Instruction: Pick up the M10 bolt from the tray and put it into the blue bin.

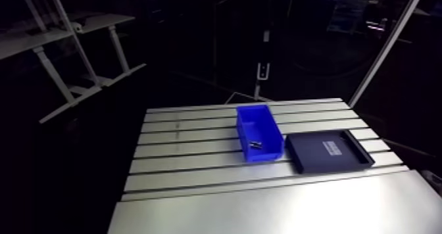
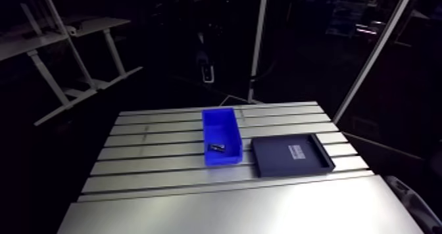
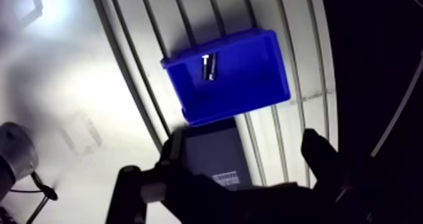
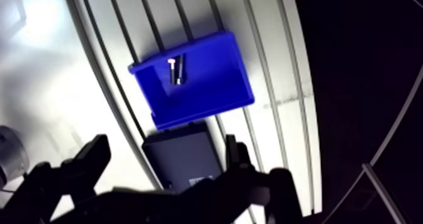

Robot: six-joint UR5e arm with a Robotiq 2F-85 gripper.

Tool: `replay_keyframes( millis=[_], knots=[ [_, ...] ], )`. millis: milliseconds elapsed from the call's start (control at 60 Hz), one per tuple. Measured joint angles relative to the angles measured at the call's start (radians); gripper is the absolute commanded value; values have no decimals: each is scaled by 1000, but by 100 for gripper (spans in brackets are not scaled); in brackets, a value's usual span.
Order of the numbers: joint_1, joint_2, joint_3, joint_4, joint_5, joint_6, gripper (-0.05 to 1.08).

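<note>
We are taking the blue bin (image 1: 260, 131) as our landmark. It is sitting upright on the slotted table (image 1: 191, 164), with its long sides crossing several of the slots.

The bolt (image 4: 175, 69) is lying inside the blue bin, on its floor, close to one short end wall. It is showing a bright, pale head at one end and a darker shank. In the arm view this is the end of the blue bin that is facing the broad, smooth plate of the table.

The tray (image 1: 329, 151) is resting flat on the table just beside one long side of the blue bin, and it is drawn toward the same end where the bolt is lying. We cannot tell whether the two are touching. A small pale label (image 1: 331, 146) is showing on the floor of the tray.

In the wrist view the gripper (image 4: 165, 154) is hanging well above the table, over the tray and beside the blue bin. Its fingers (image 4: 94, 154) are standing wide apart and are gripping nothing; between them we are seeing the tray below. The bolt is lying well apart from the fingers, ahead of them in the blue bin.
</note>
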Motion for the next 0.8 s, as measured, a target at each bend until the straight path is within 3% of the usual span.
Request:
replay_keyframes(
  millis=[200,517,800],
  knots=[
    [-15,-35,-43,33,25,280,0],
    [-53,-92,-80,76,45,1008,0],
    [-60,-107,-84,130,49,1239,0]
  ],
)
